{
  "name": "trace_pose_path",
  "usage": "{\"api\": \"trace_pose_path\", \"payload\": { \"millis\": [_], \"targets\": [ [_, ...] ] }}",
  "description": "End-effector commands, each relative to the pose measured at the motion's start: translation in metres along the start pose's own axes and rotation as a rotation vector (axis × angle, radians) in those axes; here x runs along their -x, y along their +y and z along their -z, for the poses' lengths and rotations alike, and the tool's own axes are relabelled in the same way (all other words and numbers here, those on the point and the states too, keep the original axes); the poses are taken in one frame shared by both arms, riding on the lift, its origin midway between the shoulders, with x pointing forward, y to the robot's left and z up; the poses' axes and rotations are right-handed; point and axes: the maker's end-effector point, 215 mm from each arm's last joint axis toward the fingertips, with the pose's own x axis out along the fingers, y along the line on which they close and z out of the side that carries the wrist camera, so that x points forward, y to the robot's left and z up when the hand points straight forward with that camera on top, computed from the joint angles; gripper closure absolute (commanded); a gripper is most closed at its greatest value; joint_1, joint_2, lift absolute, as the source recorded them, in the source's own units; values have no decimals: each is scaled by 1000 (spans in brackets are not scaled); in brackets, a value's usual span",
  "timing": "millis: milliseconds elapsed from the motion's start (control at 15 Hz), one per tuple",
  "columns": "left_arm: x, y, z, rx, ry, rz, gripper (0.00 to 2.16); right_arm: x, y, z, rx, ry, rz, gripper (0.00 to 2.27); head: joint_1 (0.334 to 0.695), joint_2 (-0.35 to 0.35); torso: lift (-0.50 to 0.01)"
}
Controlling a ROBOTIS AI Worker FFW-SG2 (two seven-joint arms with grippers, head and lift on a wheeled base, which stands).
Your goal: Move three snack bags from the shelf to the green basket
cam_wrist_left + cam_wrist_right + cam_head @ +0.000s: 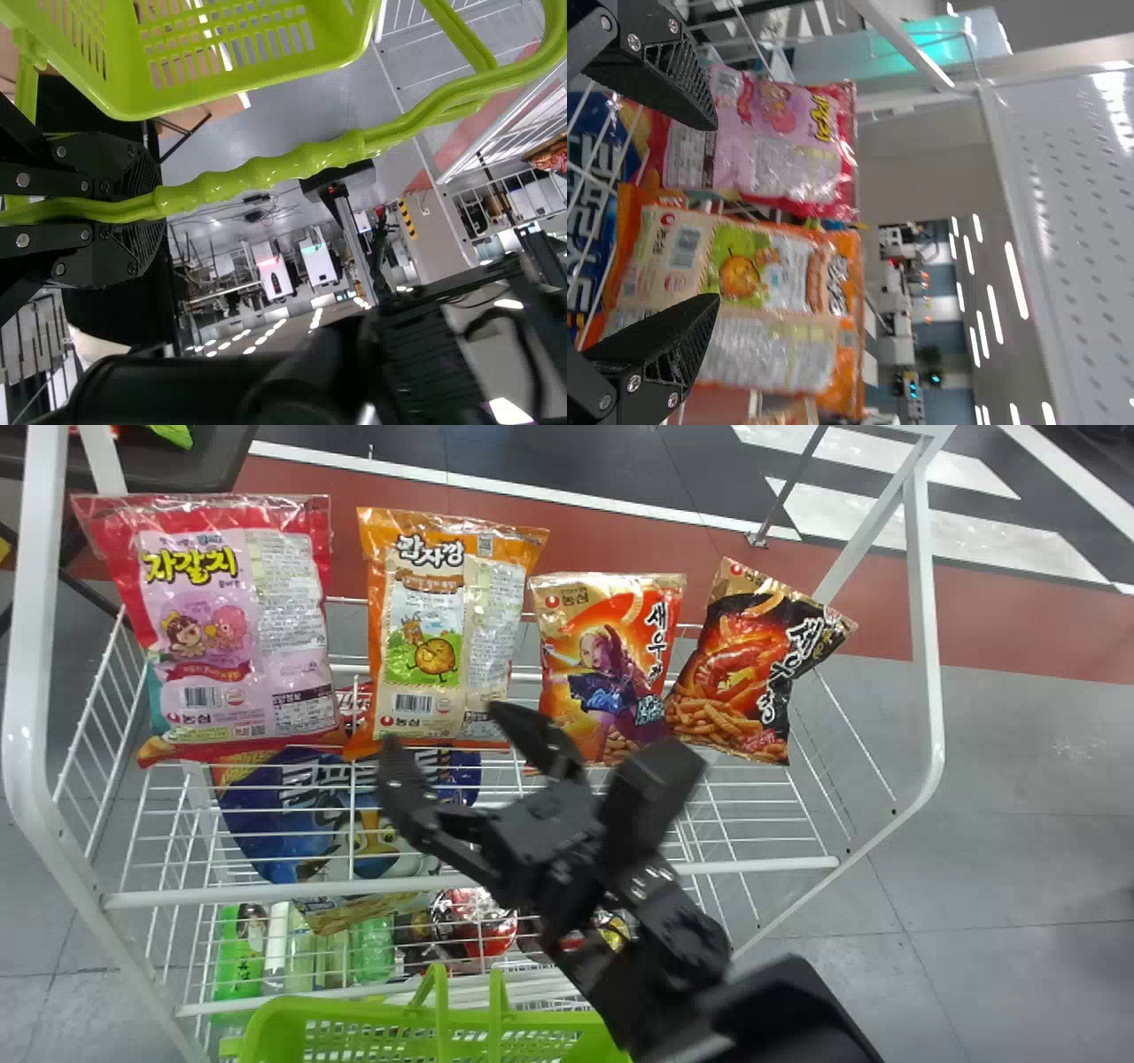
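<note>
Gripping basket handle (pixel 257 180) (left wrist).

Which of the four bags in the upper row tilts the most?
The black bag, rightmost in the head view: its top tips right; the other three stand straighter.

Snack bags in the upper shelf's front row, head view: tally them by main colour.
Red and pink: 1, the leftmost bag
Orange: 2, the cream-panelled bag and the red-orange bag
Black: 1, the rightmost bag
Total: 4
</note>
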Motion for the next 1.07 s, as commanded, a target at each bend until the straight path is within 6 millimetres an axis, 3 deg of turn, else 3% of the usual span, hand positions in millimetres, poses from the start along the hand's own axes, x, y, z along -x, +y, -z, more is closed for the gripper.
{"api": "trace_pose_path", "payload": {
  "millis": [0, 133, 400, 533, 800, 867, 933, 1000],
  "targets": [
    [0, 2, 0, 1, 1, -4, 1760, -40, 20, 4, 5, 34, -59, 144, 695, -209, -48],
    [0, 2, 1, 2, 3, -3, 1760, -68, 29, 6, -1, 41, -85, 144, 695, -113, -48],
    [2, 3, 2, 5, 14, 9, 1760, -111, 40, -5, 13, 37, -110, 144, 695, -31, -48],
    [3, 4, 3, 5, 20, 9, 1760, -128, 28, 6, 21, 70, -105, 147, 695, 7, -48],
    [3, 6, 1, 3, 21, 7, 1760, -154, 15, 15, 9, 108, -123, 147, 695, 17, -48],
    [3, 6, 0, 5, 21, 9, 1760, -157, 17, 14, 1, 116, -140, 232, 695, 19, -48],
    [3, 7, 0, 8, 22, 10, 1760, -157, 22, 21, -9, 144, -162, 535, 695, 22, -48],
    [2, 8, -1, 10, 21, 11, 1760, -155, 28, 23, -15, 156, -190, 1180, 695, 25, -48]
  ]
}}
